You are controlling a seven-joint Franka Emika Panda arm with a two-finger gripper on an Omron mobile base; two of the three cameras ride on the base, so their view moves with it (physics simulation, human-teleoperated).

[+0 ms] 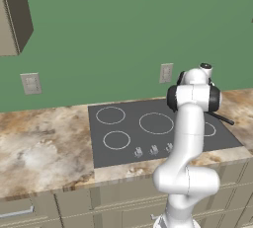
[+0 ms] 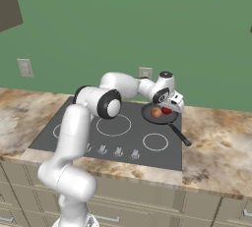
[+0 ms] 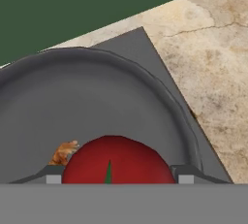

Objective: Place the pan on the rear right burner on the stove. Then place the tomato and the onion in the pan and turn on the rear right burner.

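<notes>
Red and glossy, the tomato [image 3: 116, 162] is held just over the pan [image 2: 158, 115] beside the onion [image 2: 156, 113], on the stove's [image 2: 74, 123] rear right corner. Tool [image 2: 171, 107] grips the tomato between its 2 tips.

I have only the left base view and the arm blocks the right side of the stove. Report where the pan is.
Observer: The pan sits at the stove's rear right, handle pointing toward the front right.
Operator: Tell me what's in it.
Observer: The onion; the tomato is still held over the pan.
Operator: Give me the gripper.
Observer: The gripper is closed on the tomato, one fingertip on each side of it in the hand view.
</notes>
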